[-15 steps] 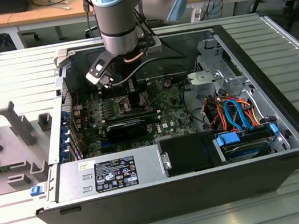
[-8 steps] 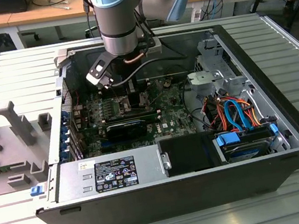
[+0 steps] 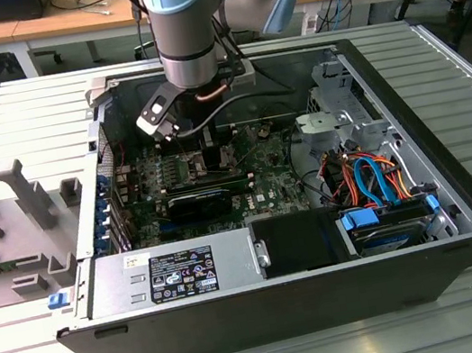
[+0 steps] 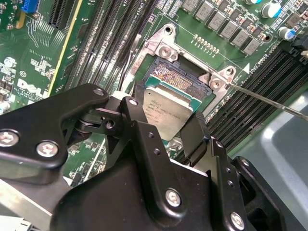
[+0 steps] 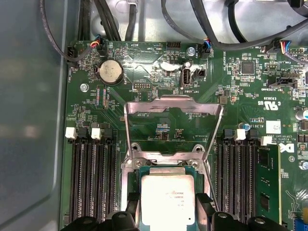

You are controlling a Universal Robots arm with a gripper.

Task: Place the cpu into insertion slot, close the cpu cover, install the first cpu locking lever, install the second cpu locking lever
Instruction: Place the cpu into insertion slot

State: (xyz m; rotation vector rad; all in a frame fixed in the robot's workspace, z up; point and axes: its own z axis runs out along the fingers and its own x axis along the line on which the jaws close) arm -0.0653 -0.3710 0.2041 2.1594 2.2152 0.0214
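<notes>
Holding the cpu (image 4: 168, 110) by two opposite edges, my jaws are closed on it just over the insertion slot (image 4: 180, 77), whose dark pin field shows partly bare beside the chip. The cpu cover (image 5: 173, 100) stands open, lifted up from the slot. All this is on the motherboard (image 3: 269, 184) inside the open computer case (image 3: 243, 321), which lies on the table (image 3: 15, 115).

Illegible fine print on the cpu (image 5: 167, 202)
</notes>
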